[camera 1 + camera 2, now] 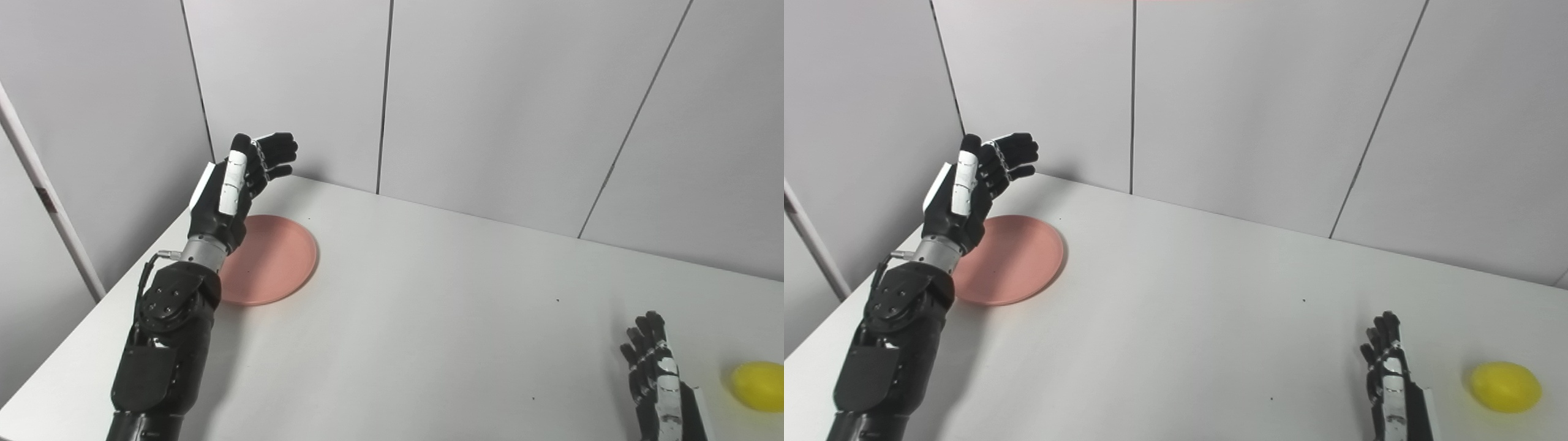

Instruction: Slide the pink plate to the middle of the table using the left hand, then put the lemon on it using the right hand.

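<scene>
The pink plate (275,260) lies flat on the white table (429,306) near its far left corner. My left hand (242,177) is raised above the plate's far left edge, open, fingers curled forward, holding nothing. The yellow lemon (1505,386) rests on the table at the near right. My right hand (1387,380) lies low by the near edge, just left of the lemon and apart from it, open, fingers straight and pointing away from me. The left forearm hides part of the plate's left rim.
Grey wall panels (490,92) stand close behind the table's back edge and along its left side. A white post (49,202) leans at the far left. The table's left edge runs beside my left arm.
</scene>
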